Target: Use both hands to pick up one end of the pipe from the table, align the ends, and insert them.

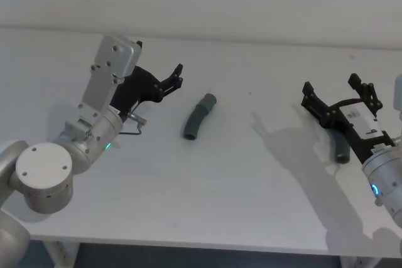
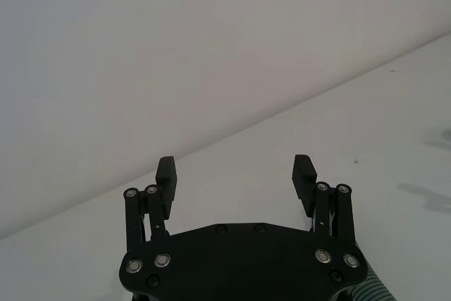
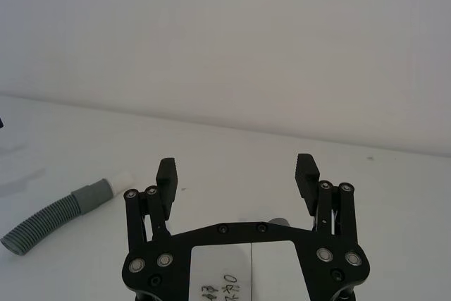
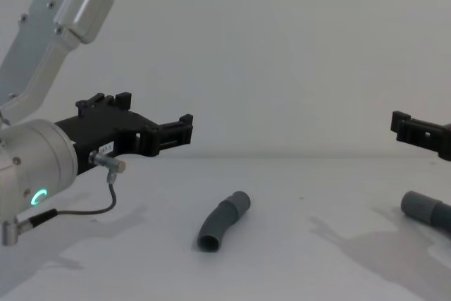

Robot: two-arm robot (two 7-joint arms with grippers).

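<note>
Hovering over the table (image 1: 251, 186), left tool (image 1: 179, 75) and right tool (image 1: 330, 83) gape wide, empty, the bent pipe (image 1: 199, 117) between them.

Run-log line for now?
left gripper: jaws open, empty | right gripper: jaws open, above second dark-grey pipe piece | bent dark-grey plastic pipe piece: untouched on white table

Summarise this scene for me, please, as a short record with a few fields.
bent pipe piece: lying at the middle of the table, untouched
second pipe piece: lying at the table's right side, partly hidden under the right arm
left end effector: open, empty, raised to the left of the bent pipe piece
right end effector: open, empty, raised over the second pipe piece
pipes joined: no, the pieces lie apart
</note>
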